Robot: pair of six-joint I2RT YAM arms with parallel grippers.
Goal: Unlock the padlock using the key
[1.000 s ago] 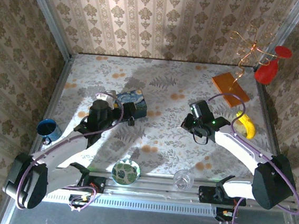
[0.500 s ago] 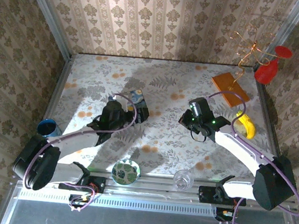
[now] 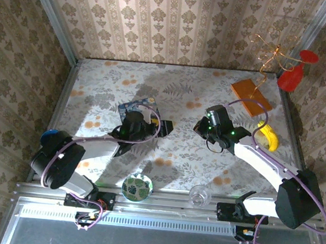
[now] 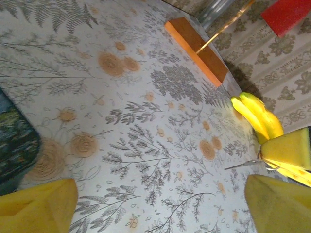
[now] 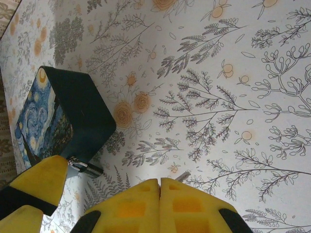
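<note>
In the right wrist view, the tiny dark grey padlock (image 5: pixel 87 168) with its silvery shackle hangs at the near corner of the blue swirly-painted box (image 5: pixel 73 114). My right gripper (image 5: pixel 160 182) is shut on the key (image 5: pixel 183 175), and only the key's thin tip pokes out past the yellow pads. The key (image 4: pixel 247 164) also appears as a fine sliver in the left wrist view, sticking out of the right gripper's pads (image 4: pixel 287 151). My left gripper (image 4: pixel 160 206) is open over bare tabletop beside the box (image 4: pixel 13 145). One of its yellow fingers (image 5: pixel 40 183) reaches right next to the padlock. From above, the left gripper (image 3: pixel 158 121) and right gripper (image 3: pixel 200 127) face each other.
An orange block (image 3: pixel 250 96) holding a wire stand, bananas (image 3: pixel 267 137) and a red vase (image 3: pixel 291 76) stand at the back right. A patterned bowl (image 3: pixel 137 187) and a glass (image 3: pixel 200 195) sit near the front rail. A blue mug (image 3: pixel 47 137) stands at the left.
My left arm has swung rightward from the box's left side to its right end. The right gripper has crept slightly left toward the box, still holding the key.
</note>
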